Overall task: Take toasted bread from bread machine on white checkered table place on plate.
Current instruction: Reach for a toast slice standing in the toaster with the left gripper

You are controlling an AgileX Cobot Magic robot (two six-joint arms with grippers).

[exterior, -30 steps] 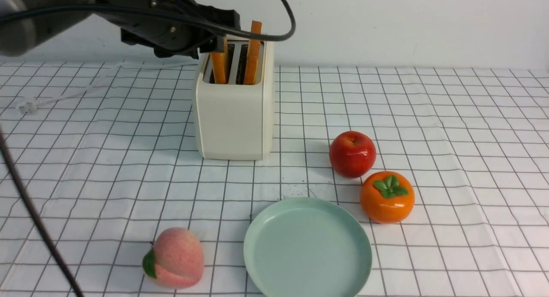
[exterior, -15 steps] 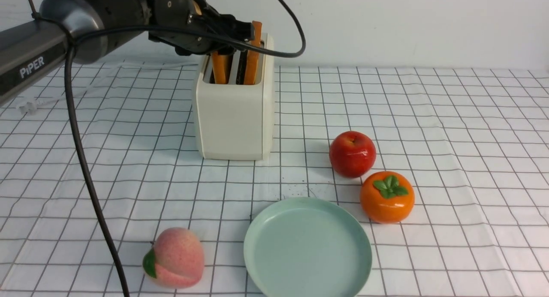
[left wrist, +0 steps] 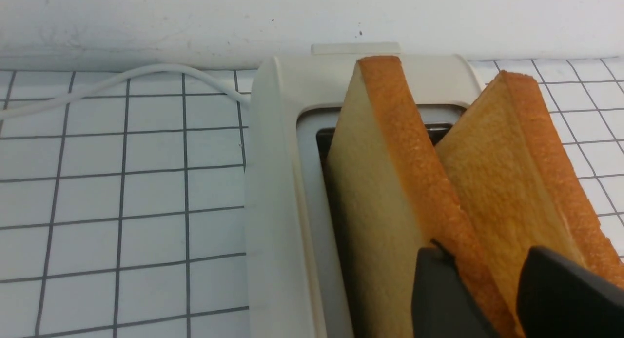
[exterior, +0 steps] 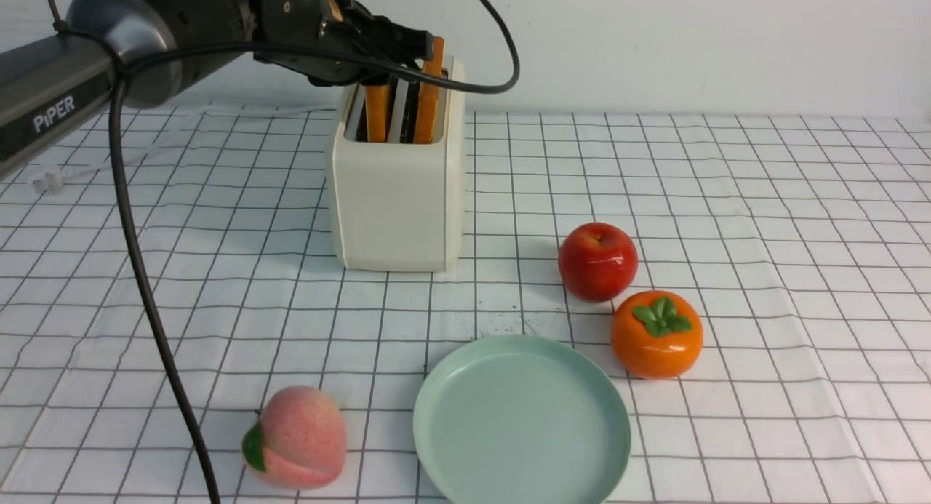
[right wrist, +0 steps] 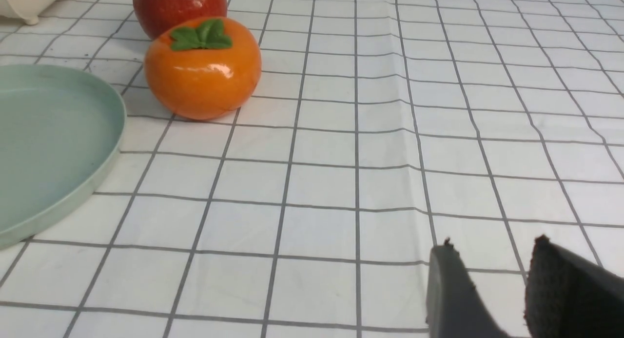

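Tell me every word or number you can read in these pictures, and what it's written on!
"PiPER": white letters on the grey tube of the left arm.
Nothing else can be read. No words, numbers or signs show on the toaster, the toast, the plate, the apple, the persimmon, the peach or the cloth.

We find the desk (exterior: 800,220) bare toward its right edge. Apple (exterior: 598,262) and persimmon (exterior: 656,337) stand near the plate (exterior: 521,424) on that side, the peach (exterior: 298,437) toward the left edge.
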